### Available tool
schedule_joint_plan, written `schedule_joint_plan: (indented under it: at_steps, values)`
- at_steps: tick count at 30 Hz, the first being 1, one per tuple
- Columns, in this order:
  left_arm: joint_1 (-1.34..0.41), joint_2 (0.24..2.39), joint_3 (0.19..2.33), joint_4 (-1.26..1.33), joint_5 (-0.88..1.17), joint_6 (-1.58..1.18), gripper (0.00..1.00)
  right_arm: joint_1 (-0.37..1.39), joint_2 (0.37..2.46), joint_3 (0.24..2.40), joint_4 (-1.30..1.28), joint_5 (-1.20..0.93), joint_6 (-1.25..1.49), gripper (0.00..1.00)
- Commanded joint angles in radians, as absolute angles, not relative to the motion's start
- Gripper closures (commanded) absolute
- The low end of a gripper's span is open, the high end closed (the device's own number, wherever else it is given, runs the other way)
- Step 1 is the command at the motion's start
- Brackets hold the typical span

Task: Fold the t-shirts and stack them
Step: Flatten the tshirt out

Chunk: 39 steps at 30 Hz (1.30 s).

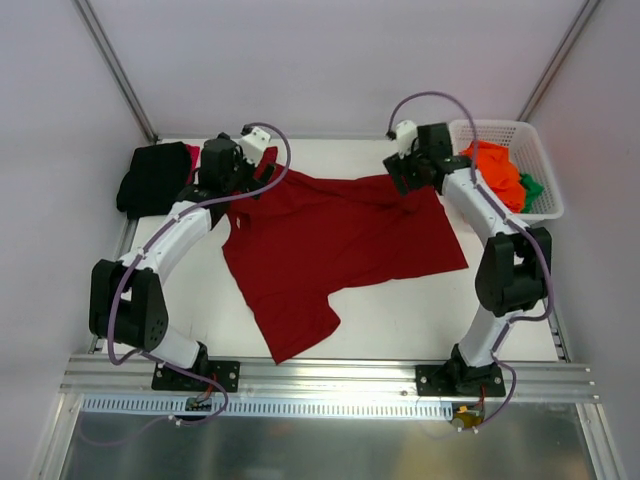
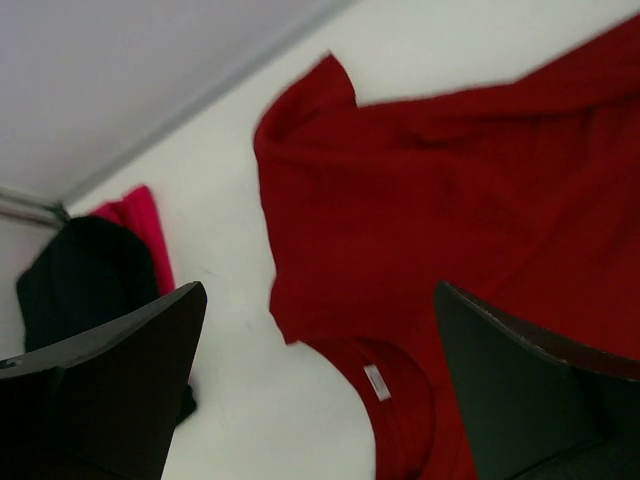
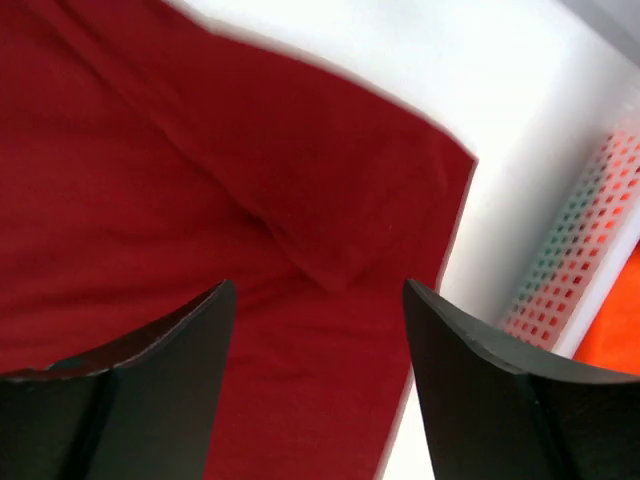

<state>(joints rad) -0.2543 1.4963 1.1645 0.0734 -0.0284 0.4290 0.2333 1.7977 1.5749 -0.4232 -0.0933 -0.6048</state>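
Observation:
A dark red t-shirt (image 1: pixel 340 240) lies spread out and rumpled in the middle of the white table, one sleeve pointing to the near edge. My left gripper (image 1: pixel 235 185) is open over its far left part; in the left wrist view (image 2: pixel 320 310) the collar with a white label (image 2: pixel 378 382) lies between the open fingers (image 2: pixel 110 380). My right gripper (image 1: pixel 405 180) is open above the shirt's far right corner, and the cloth (image 3: pixel 200 180) fills the right wrist view below its jaws (image 3: pixel 318 300). Neither gripper holds anything.
A folded black shirt (image 1: pixel 150 178) with a bright red one (image 1: pixel 192 152) at its edge lies at the far left, also in the left wrist view (image 2: pixel 80 270). A white lattice basket (image 1: pixel 540 150) at the far right holds orange (image 1: pixel 495 170) and green (image 1: pixel 532 187) shirts.

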Motion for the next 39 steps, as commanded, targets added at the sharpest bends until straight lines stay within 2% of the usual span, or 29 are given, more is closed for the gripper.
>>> schedule_joint_plan:
  at_steps: [1,3,10,16,20,26,32,39]
  values:
    - [-0.258,1.525,1.108,-0.046,-0.029,0.431,0.01,0.371,1.787,1.401,-0.313,0.294,-0.934,0.27]
    - [-0.256,1.532,1.094,-0.032,-0.054,0.445,0.01,0.414,1.781,1.194,-0.157,0.392,-1.070,0.25]
    - [-0.255,1.506,1.052,-0.011,-0.061,0.443,0.01,0.413,1.761,0.958,0.094,0.380,-1.245,0.27]
    - [-0.255,1.503,1.037,-0.012,-0.054,0.439,0.01,0.397,1.697,0.933,0.100,0.378,-1.249,0.28]
    - [-0.256,1.493,1.029,-0.011,-0.045,0.428,0.01,0.324,1.615,1.056,-0.105,0.198,-1.103,0.28]
    - [-0.256,1.493,1.034,-0.012,-0.037,0.422,0.01,0.288,1.533,1.098,-0.120,0.103,-1.068,0.28]
    - [-0.256,1.503,1.035,-0.012,-0.034,0.414,0.01,0.293,1.589,1.129,-0.130,0.110,-1.075,0.28]
    - [-0.256,1.496,1.017,-0.012,-0.017,0.411,0.01,0.351,1.634,1.054,-0.094,0.155,-1.112,0.29]
